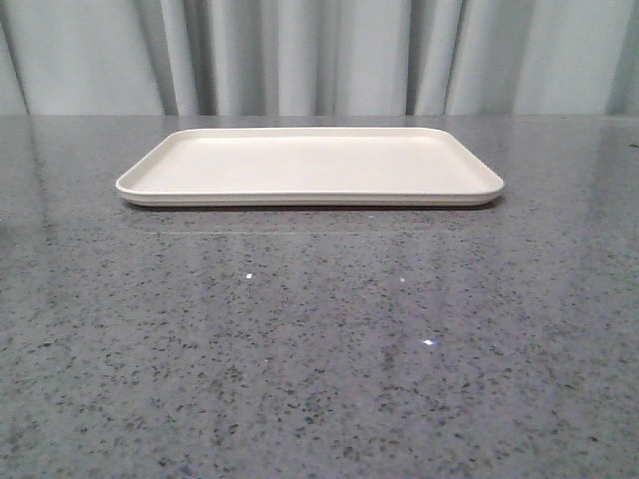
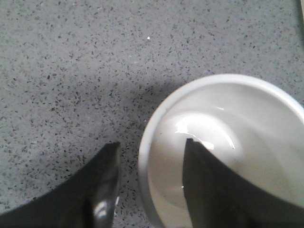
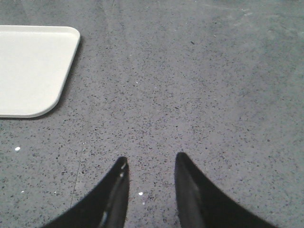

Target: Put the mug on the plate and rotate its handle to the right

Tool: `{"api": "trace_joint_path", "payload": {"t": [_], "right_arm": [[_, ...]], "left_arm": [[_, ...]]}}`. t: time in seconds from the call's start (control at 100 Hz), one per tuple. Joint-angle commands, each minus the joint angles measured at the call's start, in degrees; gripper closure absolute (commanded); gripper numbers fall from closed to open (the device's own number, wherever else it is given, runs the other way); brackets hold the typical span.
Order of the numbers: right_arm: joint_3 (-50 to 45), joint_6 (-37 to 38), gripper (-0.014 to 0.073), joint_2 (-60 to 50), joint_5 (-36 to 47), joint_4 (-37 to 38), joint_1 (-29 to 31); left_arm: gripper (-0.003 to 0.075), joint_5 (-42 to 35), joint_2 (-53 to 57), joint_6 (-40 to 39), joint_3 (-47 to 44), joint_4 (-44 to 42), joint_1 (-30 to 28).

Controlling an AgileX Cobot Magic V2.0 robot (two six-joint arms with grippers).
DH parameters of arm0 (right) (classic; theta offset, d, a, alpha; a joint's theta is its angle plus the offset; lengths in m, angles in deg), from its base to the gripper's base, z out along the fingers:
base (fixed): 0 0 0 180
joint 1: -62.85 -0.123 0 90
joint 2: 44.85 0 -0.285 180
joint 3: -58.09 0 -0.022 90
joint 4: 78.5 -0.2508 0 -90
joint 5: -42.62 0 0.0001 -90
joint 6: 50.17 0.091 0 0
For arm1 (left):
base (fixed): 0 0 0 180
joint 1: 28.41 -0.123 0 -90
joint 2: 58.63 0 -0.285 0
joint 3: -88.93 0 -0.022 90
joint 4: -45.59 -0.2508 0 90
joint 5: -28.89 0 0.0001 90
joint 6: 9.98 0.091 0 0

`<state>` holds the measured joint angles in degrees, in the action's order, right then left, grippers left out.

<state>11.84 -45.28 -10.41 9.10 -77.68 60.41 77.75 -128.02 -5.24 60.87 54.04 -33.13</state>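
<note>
The white mug (image 2: pixel 247 114) shows only in the left wrist view, seen from above with its open mouth up. Its handle and face print are hidden. My left gripper (image 2: pixel 151 142) is open and straddles the mug's rim: one finger (image 2: pixel 209 185) is inside the mug, the other (image 2: pixel 102 180) is outside, apart from the wall. The cream-white plate (image 1: pixel 310 165) lies bare at the back middle of the table. Two rounded corners of it show in the right wrist view (image 3: pixel 28 71). My right gripper (image 3: pixel 151 156) is open and empty above the bare table beside those corners.
The table (image 1: pixel 319 349) is a grey speckled stone surface. Pale curtains (image 1: pixel 319 50) hang behind its far edge. Neither arm nor the mug shows in the front view.
</note>
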Motion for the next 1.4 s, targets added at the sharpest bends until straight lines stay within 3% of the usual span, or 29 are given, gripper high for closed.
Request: {"api": "trace_joint_path", "payload": {"t": [0.0, 0.2, 0.49, 0.72, 1.1, 1.39], "right_arm": [[2.1, -0.23, 0.0337, 0.59, 3.65, 0.24, -0.01], [2.1, -0.23, 0.0337, 0.59, 3.65, 0.24, -0.01], [2.1, -0.23, 0.0337, 0.59, 3.61, 0.24, -0.01], [2.1, -0.23, 0.0337, 0.59, 3.38, -0.04, -0.01], [2.1, -0.23, 0.0337, 0.59, 3.1, -0.15, -0.01], [2.1, -0.23, 0.0337, 0.59, 3.06, -0.21, -0.01]], "left_arm": [[0.0537, -2.02, 0.51, -0.04, 2.03, 0.98, 0.27], [0.0739, -1.92, 0.51, -0.04, 2.03, 1.07, 0.27], [0.0739, -0.84, 0.51, -0.04, 6.79, 3.36, 0.27], [0.0739, -0.21, -3.78, -0.04, 13.57, 10.15, 1.35], [0.0739, -2.25, -18.87, -2.41, 29.01, 11.19, 17.92], [0.0739, -2.25, -32.33, -3.66, 42.57, 9.87, 26.47]]}}
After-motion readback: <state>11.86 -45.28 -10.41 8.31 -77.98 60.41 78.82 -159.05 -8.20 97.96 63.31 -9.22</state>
